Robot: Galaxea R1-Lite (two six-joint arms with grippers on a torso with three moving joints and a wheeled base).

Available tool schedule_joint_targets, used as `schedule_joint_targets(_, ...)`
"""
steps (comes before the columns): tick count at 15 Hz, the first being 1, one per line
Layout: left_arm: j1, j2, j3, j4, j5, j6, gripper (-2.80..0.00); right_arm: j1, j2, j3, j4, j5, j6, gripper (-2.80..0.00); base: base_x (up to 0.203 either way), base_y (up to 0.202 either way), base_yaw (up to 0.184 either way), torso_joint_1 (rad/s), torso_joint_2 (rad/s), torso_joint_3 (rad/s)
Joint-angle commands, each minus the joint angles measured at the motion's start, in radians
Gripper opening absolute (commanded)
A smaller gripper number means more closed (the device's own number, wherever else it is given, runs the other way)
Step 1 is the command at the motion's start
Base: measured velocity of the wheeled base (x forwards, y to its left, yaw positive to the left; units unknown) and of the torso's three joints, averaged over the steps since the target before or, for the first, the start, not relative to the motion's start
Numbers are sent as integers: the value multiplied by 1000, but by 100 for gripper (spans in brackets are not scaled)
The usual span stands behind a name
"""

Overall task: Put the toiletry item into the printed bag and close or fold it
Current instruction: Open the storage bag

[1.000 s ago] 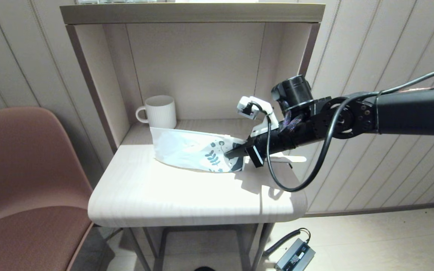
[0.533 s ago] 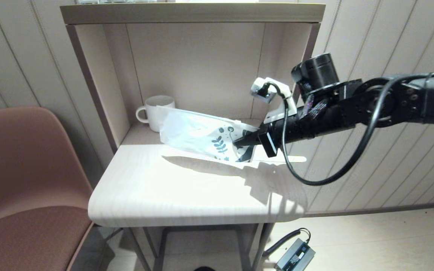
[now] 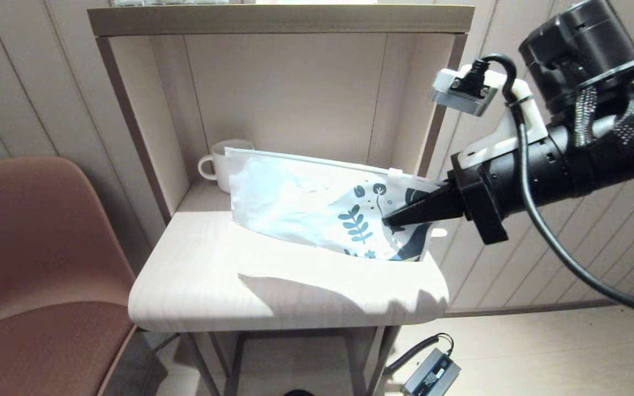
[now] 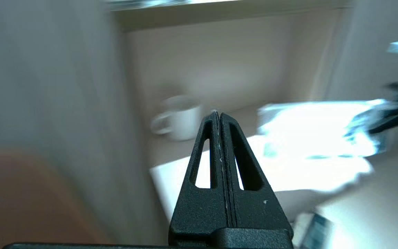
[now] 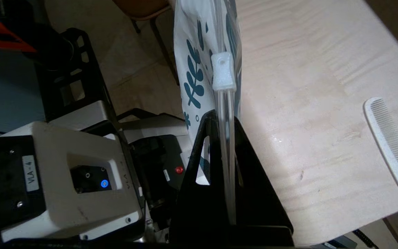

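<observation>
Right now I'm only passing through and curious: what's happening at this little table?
The right gripper is shut on the printed end of the printed bag, holding it up off the table in front of the white mug. The comb lies on the table, not yet in the bag. The left gripper is shut and empty, short of the table.

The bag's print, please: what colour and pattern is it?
Dark teal leaves and flowers on the white bag, clearest in the head view.
</observation>
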Motion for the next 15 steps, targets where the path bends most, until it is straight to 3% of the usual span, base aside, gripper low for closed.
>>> schedule_joint_targets(1, -30, 247, -191, 84, -249, -2, -280, 65, -35, -6, 55, 2, -4, -280, 0, 0, 0, 0, 0, 0)
schedule_joint_targets(2, -55, 291, -234, 122, -372, 0, -280, 95, -36, -7, 74, 1, -9, -280, 0, 0, 0, 0, 0, 0)
schedule_joint_targets(4, -128, 384, -295, 150, -500, 17, -280, 146, -32, -15, 108, -1, -14, -280, 0, 0, 0, 0, 0, 0)
schedule_joint_targets(7, -267, 516, -368, 157, -542, 42, -280, 208, -27, -16, 146, -3, -15, -280, 0, 0, 0, 0, 0, 0)
schedule_joint_targets(11, -422, 569, -390, 154, -682, 55, -280, 217, -15, -22, 148, -5, -29, -280, 0, 0, 0, 0, 0, 0)
schedule_joint_targets(12, -464, 570, -386, 155, -691, 61, 0, 214, -15, -22, 150, -7, -29, -280, 0, 0, 0, 0, 0, 0)
schedule_joint_targets(15, -504, 607, -383, 167, -698, 144, 0, 212, -3, -25, 140, -7, -42, -280, 0, 0, 0, 0, 0, 0)
